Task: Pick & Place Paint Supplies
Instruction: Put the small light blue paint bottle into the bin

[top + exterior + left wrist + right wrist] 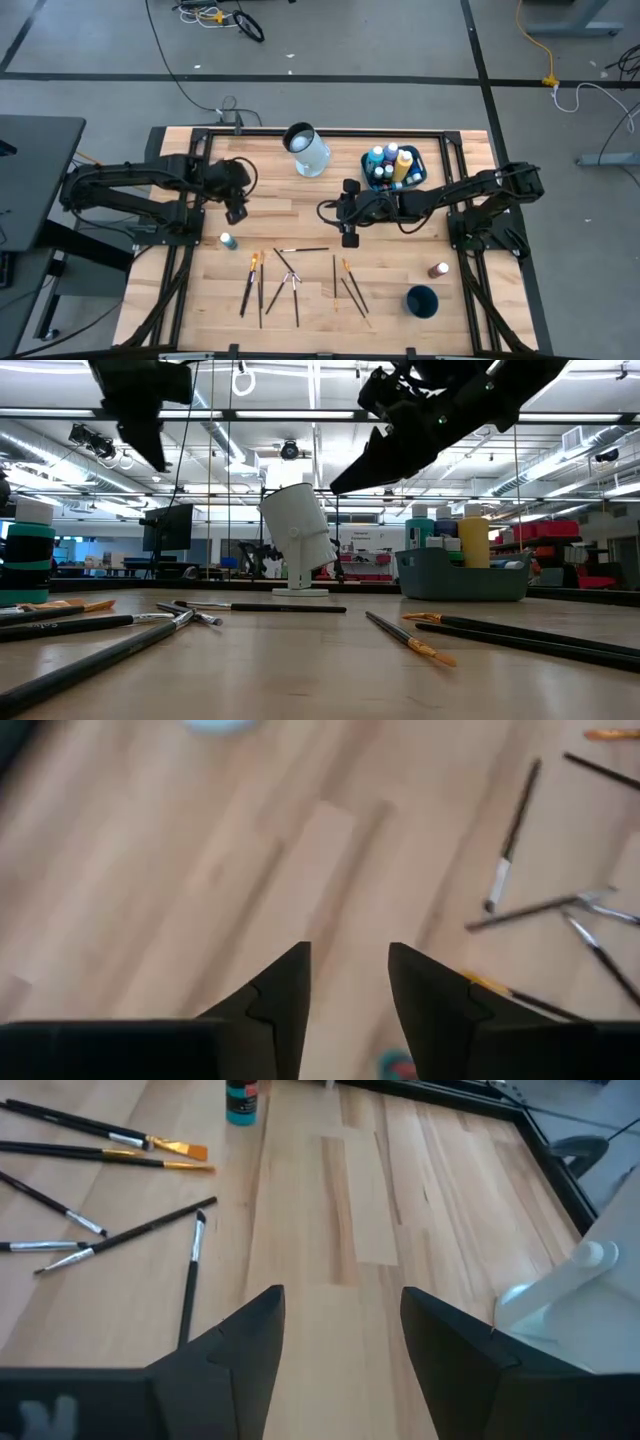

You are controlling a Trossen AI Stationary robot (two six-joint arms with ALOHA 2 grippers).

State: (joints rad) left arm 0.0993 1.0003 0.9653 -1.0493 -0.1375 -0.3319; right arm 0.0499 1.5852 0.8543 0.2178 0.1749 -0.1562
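Hovering spread and empty, left tool (236, 214), right tool (350, 238), paintbrushes (292, 283) scattered below both

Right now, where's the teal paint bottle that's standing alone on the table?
In the high view the teal paint bottle stands on the table's left side, just below the left gripper and left of the scattered paintbrushes.

Both arms raised over the table, fingers parted, nothing held

The left arm reaches in from its side with the left gripper (236, 212) pointing down, its two dark fingers (275, 995) apart with a clear gap; the right arm stretches toward the table's middle, the right gripper (350, 237) tilted toward the table's left, fingers (240, 1345) spread and empty
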